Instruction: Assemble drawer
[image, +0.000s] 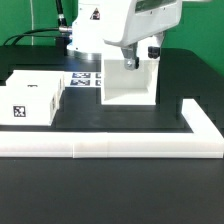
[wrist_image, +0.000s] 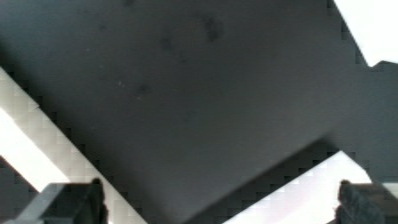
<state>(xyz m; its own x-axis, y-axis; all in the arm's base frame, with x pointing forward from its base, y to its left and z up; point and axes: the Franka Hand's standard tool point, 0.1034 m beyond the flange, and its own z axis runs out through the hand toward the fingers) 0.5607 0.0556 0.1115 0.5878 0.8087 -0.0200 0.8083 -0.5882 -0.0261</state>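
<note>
The tall white drawer shell (image: 128, 86) stands in the middle of the black table, its open side facing the front. My gripper (image: 135, 60) hangs in front of the shell, its black fingers well above the table. In the wrist view my gripper (wrist_image: 217, 207) is open wide, with a dark fingertip (wrist_image: 71, 206) at each lower corner and nothing between them. White edges (wrist_image: 32, 135) run slantwise past the fingers over the dark table. The smaller white box trays (image: 32, 98) sit close together at the exterior view's left, with a square tag (image: 17, 111) on the front face.
The long low white L-shaped rail (image: 110, 149) runs along the front and turns back at the exterior view's right (image: 200, 122). The marker board (image: 84, 79) lies flat behind, between the trays and the shell. The arm's base (image: 85, 35) stands at the back.
</note>
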